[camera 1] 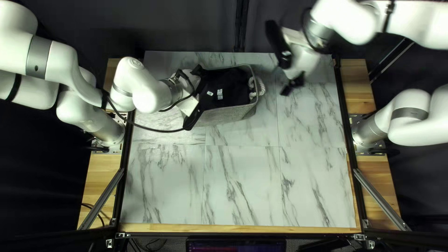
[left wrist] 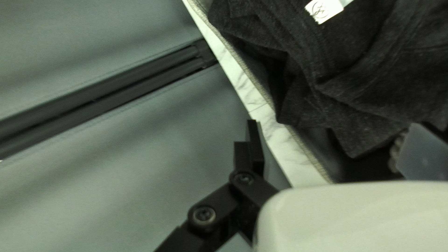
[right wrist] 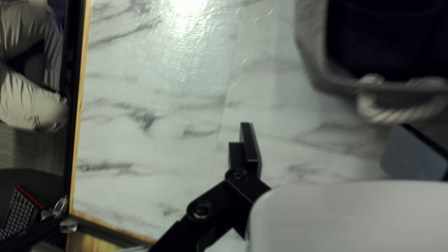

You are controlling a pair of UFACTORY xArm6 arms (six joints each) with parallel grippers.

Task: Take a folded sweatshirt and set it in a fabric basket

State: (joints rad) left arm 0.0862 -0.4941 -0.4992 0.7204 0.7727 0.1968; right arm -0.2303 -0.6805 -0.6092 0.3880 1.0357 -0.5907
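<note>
Inside the fabric basket, the dark sweatshirt lies loosely bunched.
Left gripper and right gripper have fingers spread; the rope handle beside a left finger could snag on retreat, dragging the basket.

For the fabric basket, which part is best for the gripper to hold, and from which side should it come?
Probably the rope handle at the end of the basket, approached from outside that end, straddling the rope. It bows outward from the wall, with a visible gap behind it.
</note>
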